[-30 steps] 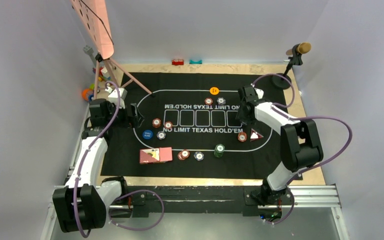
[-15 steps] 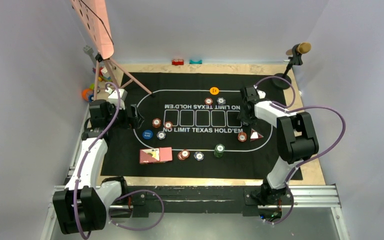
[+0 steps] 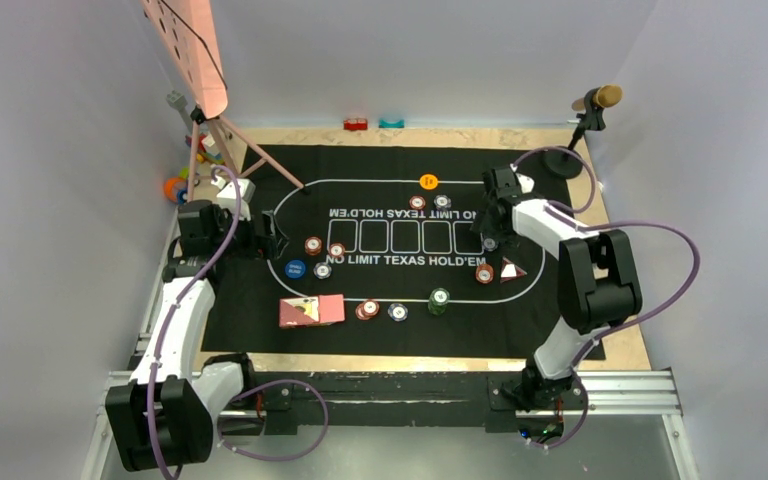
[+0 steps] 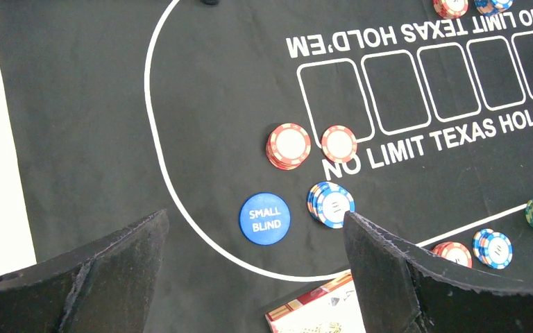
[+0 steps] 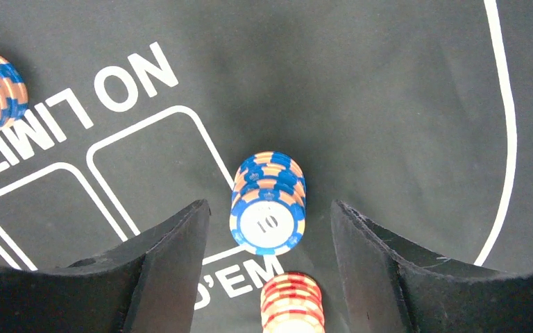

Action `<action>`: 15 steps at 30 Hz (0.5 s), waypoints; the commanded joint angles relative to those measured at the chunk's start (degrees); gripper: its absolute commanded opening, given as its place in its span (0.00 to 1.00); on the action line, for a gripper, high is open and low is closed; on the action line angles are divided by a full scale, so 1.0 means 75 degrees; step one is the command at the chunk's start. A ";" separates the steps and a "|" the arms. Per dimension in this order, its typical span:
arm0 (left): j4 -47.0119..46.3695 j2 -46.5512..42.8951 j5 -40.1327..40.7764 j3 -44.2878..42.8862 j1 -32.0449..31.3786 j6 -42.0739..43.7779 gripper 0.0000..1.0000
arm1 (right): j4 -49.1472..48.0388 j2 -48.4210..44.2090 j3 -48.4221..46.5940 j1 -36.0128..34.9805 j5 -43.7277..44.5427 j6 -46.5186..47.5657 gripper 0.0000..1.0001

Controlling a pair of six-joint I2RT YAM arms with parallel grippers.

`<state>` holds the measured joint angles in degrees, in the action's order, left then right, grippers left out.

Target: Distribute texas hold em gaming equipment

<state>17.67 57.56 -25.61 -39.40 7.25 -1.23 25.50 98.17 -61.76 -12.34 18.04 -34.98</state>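
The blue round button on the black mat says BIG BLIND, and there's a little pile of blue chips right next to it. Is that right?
Not quite. The blue button says SMALL BLIND, not BIG BLIND; the left wrist view shows the words clearly. The rest is right: it lies on the black mat, with a little pile of blue chips right beside it.

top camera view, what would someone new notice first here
The black mat lettered NO LIMIT TEXAS HOLD'EM spreads across the middle of the top view, dotted with small chip stacks. At its right end the right arm's fingers stand open either side of a blue chip stack marked 10, not touching it. Near the left end lies a round blue SMALL BLIND button.
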 commanded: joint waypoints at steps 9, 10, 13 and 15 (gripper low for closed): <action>-0.0118 -0.0144 -0.0147 -0.0045 -0.0014 0.0130 1.00 | 0.0297 -0.2603 0.0066 -0.2553 0.0216 0.0702 0.73; -0.0103 -0.0146 -0.0139 -0.0044 -0.0015 0.0135 1.00 | 0.0288 -0.2783 0.0161 -0.2965 0.0061 0.0853 0.76; -0.0083 -0.0122 -0.0114 -0.0044 -0.0012 0.0131 1.00 | 0.0602 -0.2996 0.0377 -0.3706 -0.0496 0.1007 0.84; -0.0094 -0.0116 -0.0102 -0.0044 -0.0005 0.0130 1.00 | 0.0752 -0.3116 0.0630 -0.4093 -0.0496 0.0946 0.88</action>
<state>17.76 57.21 -25.58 -39.40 7.25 -0.84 27.62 76.25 -60.53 -40.05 16.36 -29.69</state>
